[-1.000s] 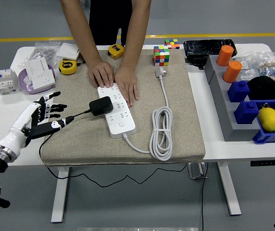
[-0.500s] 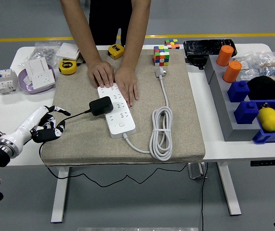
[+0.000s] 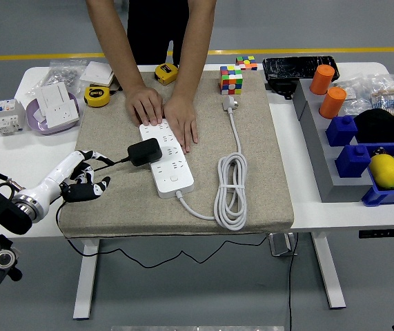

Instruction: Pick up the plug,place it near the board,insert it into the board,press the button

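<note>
A black plug adapter (image 3: pixel 145 152) sits on the white power strip (image 3: pixel 172 172), its black cable (image 3: pixel 117 163) trailing left off the mat. The strip's button (image 3: pixel 174 178) is near its front end. A person's two hands (image 3: pixel 162 114) press flat on the strip's far end. My left hand (image 3: pixel 86 178) hovers low over the beige mat (image 3: pixel 252 152), left of the plug and apart from it, fingers loosely spread and holding nothing. The cable runs just by its fingertips. My right arm is out of sight.
The strip's white cord (image 3: pixel 231 189) lies coiled to its right. Two yellow tape measures (image 3: pixel 97 95), a Rubik's cube (image 3: pixel 231 79), a socket on a purple tray (image 3: pixel 53 107) and a breaker (image 3: pixel 5 115) stand around. Orange cylinders (image 3: pixel 323 78), blue bins and a lemon (image 3: pixel 385 170) fill the right side.
My left hand dropped lower and its fingers drew in, then it slid a little right toward the plug. The person's hands and the plug have not moved.
</note>
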{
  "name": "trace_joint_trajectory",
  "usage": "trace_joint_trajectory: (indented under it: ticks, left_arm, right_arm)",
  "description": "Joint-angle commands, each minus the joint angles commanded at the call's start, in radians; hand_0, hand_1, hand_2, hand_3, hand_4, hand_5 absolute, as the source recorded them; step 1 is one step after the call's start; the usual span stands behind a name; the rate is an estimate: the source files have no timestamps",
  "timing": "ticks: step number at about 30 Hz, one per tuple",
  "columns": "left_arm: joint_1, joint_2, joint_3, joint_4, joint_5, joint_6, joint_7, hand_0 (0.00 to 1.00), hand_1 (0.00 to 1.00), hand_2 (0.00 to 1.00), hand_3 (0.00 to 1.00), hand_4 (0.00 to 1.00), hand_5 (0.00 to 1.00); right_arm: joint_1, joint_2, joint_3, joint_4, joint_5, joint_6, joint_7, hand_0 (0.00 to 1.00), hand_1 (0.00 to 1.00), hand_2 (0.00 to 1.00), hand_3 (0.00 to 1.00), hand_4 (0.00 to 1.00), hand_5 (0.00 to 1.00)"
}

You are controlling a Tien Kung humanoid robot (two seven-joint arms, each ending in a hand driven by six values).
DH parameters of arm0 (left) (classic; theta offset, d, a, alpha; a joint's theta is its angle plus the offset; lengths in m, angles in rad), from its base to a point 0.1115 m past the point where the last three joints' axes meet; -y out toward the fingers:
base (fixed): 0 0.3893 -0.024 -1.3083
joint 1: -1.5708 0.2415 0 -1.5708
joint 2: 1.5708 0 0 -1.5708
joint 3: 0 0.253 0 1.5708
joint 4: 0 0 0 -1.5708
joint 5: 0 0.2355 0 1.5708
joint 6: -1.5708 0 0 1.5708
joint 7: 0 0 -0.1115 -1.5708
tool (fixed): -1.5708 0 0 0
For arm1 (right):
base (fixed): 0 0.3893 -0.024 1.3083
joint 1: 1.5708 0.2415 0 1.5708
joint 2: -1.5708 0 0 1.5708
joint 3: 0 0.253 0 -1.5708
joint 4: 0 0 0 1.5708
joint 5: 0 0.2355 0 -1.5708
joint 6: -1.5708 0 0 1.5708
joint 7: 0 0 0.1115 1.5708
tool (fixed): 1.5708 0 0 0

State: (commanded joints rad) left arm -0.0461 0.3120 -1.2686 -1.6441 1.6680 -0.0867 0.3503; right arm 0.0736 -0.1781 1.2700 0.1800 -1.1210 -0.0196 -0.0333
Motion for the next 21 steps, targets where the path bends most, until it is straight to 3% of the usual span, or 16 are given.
trace_joint_trajectory:
  ticks: [1, 2, 6, 11, 15, 21]
  left_arm:
    - [-0.001, -0.002, 0.002, 0.002, -0.002, 0.004, 0.002, 0.152, 0.004, 0.147, 0.776, 0.632, 0.002]
    - [-0.004, -0.004, 0.005, 0.004, -0.001, 0.002, 0.006, 0.128, 0.003, 0.151, 0.852, 0.614, 0.002]
    - [-0.033, -0.012, 0.033, 0.018, -0.052, -0.042, 0.036, 0.128, 0.003, 0.151, 0.852, 0.614, 0.002]
    - [-0.107, 0.017, 0.116, 0.057, -0.213, -0.122, 0.056, 0.127, 0.002, 0.159, 0.879, 0.647, 0.002]
    - [-0.158, 0.03, 0.175, 0.085, -0.288, -0.137, 0.056, 0.128, 0.002, 0.161, 0.878, 0.649, 0.002]
    - [-0.229, 0.022, 0.24, 0.146, -0.327, -0.164, 0.069, 0.128, 0.003, 0.165, 0.885, 0.663, 0.002]
  right_arm:
    - [0.001, 0.0, -0.003, 0.0, 0.003, 0.0, 0.001, 0.998, 0.793, 0.722, 0.732, 0.998, 0.838]
    - [0.001, -0.001, -0.006, 0.0, 0.005, -0.001, 0.001, 0.998, 0.793, 0.722, 0.732, 0.998, 0.85]
    - [0.005, -0.004, -0.013, 0.0, 0.007, -0.002, 0.0, 0.998, 0.793, 0.722, 0.732, 0.998, 0.85]
    - [0.01, -0.008, -0.017, 0.0, 0.005, -0.004, -0.003, 0.998, 0.793, 0.722, 0.732, 0.998, 0.851]
    - [0.013, -0.008, -0.024, 0.0, 0.007, -0.004, -0.002, 0.998, 0.794, 0.722, 0.731, 0.998, 0.849]
    - [0.015, -0.008, -0.031, 0.0, 0.006, -0.004, -0.005, 0.998, 0.794, 0.722, 0.731, 0.998, 0.851]
